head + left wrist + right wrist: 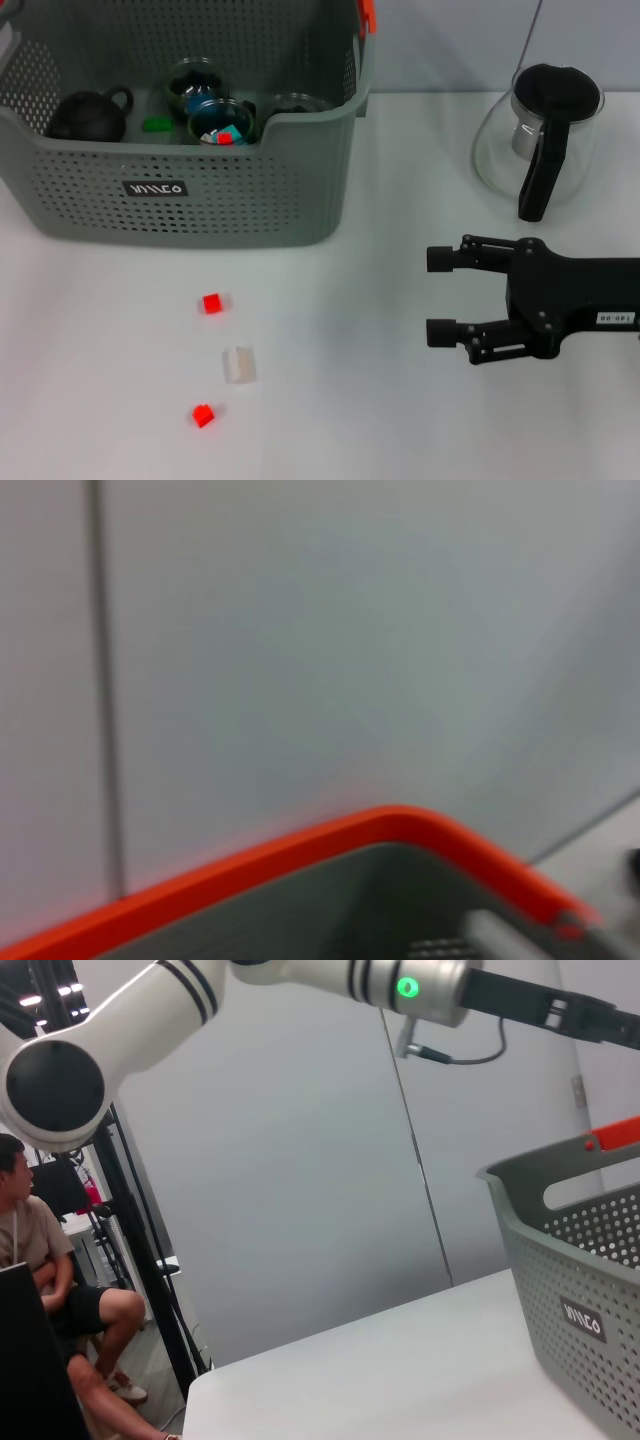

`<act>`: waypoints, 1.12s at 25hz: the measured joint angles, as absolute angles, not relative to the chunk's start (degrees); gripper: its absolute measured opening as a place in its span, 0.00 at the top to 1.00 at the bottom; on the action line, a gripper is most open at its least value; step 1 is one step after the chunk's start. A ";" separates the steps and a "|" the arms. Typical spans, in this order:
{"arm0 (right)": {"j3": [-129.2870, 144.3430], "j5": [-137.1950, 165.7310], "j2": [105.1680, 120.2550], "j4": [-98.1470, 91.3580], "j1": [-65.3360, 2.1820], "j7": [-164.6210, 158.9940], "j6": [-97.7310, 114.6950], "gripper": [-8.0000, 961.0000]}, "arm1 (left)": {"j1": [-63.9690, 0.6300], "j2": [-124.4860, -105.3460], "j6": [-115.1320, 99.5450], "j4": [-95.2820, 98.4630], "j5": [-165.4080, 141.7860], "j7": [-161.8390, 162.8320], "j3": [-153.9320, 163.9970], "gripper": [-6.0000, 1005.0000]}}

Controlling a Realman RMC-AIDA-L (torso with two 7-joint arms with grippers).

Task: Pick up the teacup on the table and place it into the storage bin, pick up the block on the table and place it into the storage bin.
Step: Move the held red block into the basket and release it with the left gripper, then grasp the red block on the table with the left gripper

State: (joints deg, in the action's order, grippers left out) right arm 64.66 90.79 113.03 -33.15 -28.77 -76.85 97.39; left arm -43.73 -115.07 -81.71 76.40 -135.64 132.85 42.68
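The grey perforated storage bin (200, 215) stands at the back left, and its orange-trimmed rim (400, 825) crosses the bottom of the left wrist view. Inside it are glass teacups (222, 122), one holding coloured pieces. In front of the bin, on the table, lie a red block (210, 302), a clear block (238, 364) and another red block (203, 415). My right gripper (440, 296) hovers open and empty over the table, well to the right of the blocks. My left arm (405, 987) reaches above the bin (590, 1300).
A black teapot (88, 115) and a small green block (155, 125) also lie in the bin. A glass pitcher with a black handle (540, 140) stands at the back right, just behind my right gripper. A person (40, 1250) sits beyond the table's edge.
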 joint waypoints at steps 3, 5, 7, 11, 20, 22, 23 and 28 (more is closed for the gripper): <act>64.57 90.79 113.03 -33.13 -29.17 -76.86 97.31 0.02 | -41.46 -116.25 -87.78 82.66 -130.73 132.63 42.10 0.08; 64.56 90.79 113.03 -32.96 -29.45 -76.86 97.28 0.02 | -38.39 -117.34 -93.79 88.77 -124.46 131.26 42.06 0.05; 64.41 90.79 113.03 -32.81 -29.68 -76.88 97.03 0.02 | -34.81 -118.49 -100.05 94.45 -119.04 128.59 42.28 0.05; 63.91 90.79 113.23 -32.68 -30.08 -77.01 96.12 0.02 | -27.17 -121.12 -109.56 101.97 -114.73 123.82 44.29 0.05; 63.71 90.79 113.61 -32.70 -31.45 -78.23 94.66 0.02 | -15.05 -124.46 -111.13 107.46 -124.17 113.13 60.13 0.06; 63.70 90.79 113.62 -32.71 -31.61 -78.45 94.66 0.02 | -15.40 -124.63 -111.08 106.12 -129.68 114.32 64.32 0.06; 63.68 90.78 113.64 -32.71 -31.75 -78.54 94.63 0.02 | -15.67 -124.66 -111.03 105.52 -131.55 114.96 65.65 0.06; 63.73 90.79 113.84 -32.71 -32.25 -79.03 94.34 0.02 | -19.35 -124.52 -107.73 96.42 -140.77 120.61 72.43 0.06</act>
State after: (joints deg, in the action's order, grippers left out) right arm 63.73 90.79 113.84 -32.71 -32.25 -79.03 94.34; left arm -19.35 -124.52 -107.73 96.42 -140.77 120.61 72.43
